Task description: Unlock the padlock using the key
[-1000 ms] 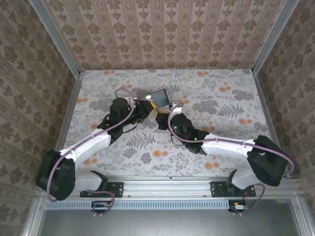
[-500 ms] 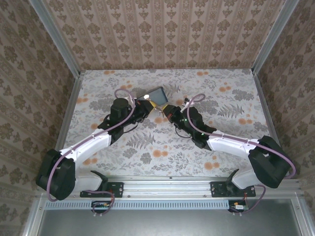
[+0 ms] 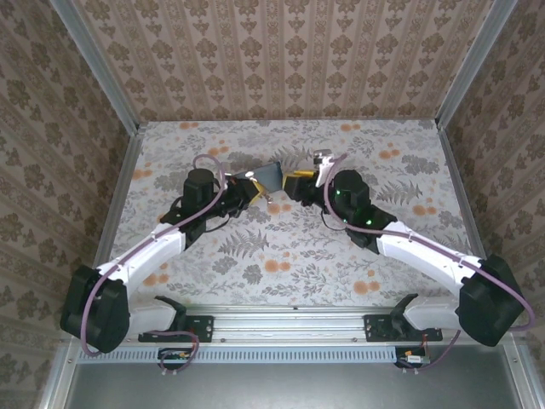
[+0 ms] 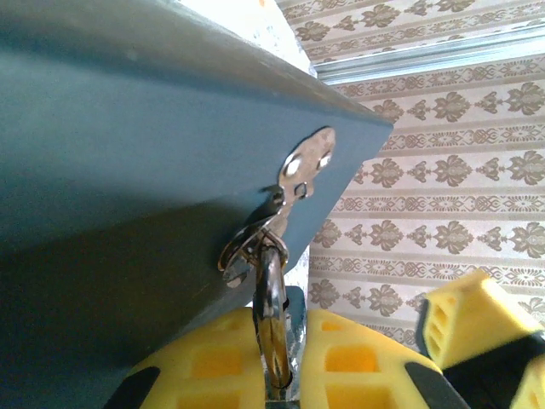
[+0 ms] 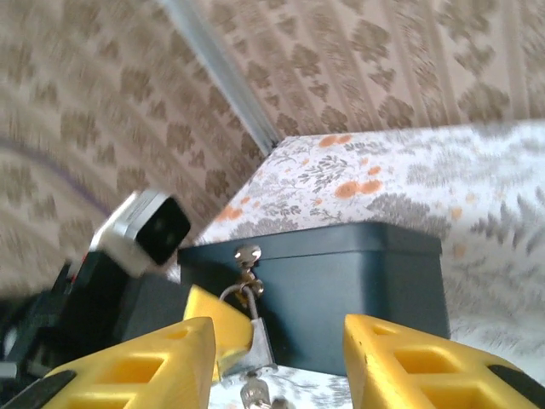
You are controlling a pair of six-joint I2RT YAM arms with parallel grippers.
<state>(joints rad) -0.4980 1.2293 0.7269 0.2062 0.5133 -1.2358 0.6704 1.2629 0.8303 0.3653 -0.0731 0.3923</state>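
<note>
Metal padlock (image 5: 259, 344): hung by its thin silvery shackle (image 4: 269, 294) through the hasp (image 4: 306, 162) of a dark blue tin (image 4: 128, 128).
Left gripper (image 4: 279, 377): clamped on the padlock, with ribbed yellow fingers (image 4: 204, 362) pressed in from both sides.
Right gripper (image 5: 272, 366): jaws partly open, nothing held, pointed at the padlock.
Key (image 5: 254, 394): seen as a small grey bit just below the padlock, blurred and cut off.
Arms: both are reached inward over the floral table (image 3: 281, 264).

The top view is softly and evenly lit, with only faint shadows on the pale flower-patterned tabletop (image 3: 281, 256). In the left wrist view, blown-out white glare sits at 12 o'clock above the dark blue rectangular metal tin (image 4: 128, 170), and the tiny silvery padlock (image 4: 271, 328) glints along its shackle. The right wrist view is smeared by motion blur toward 9 o'clock.
</note>
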